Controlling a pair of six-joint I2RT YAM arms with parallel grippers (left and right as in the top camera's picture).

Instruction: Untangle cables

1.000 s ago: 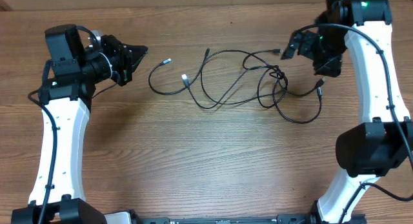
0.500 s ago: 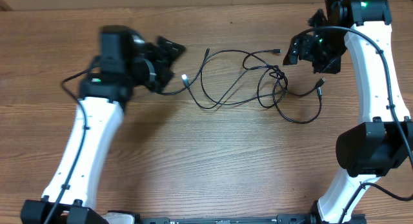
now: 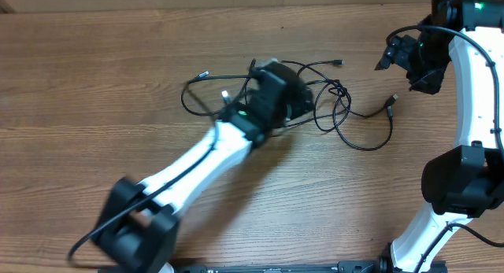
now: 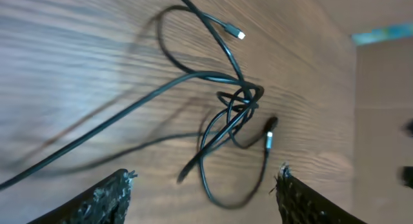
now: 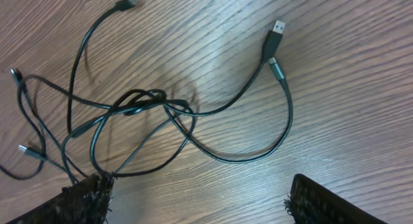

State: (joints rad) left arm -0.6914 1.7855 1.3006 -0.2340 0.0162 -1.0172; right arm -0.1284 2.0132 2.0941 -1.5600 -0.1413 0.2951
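Well, how far along is the untangling?
Barely begun, I'd judge. The cables [image 4: 242, 98] lie on the table [image 3: 94, 84] midway between the arms, looped through one knot [image 5: 142, 98], and no cord has been drawn clear.
And the grippers?
The left gripper [image 4: 203, 174] hovers right over the tangle, fingers wide apart, nothing between them. The right gripper [image 5: 197, 185] is spread wide too and empty, off to the knot's right.
Counts?
Two arms, one knot. Five plug ends show from overhead, but the left arm covers part of the heap, so three cords is my guess, not a certainty
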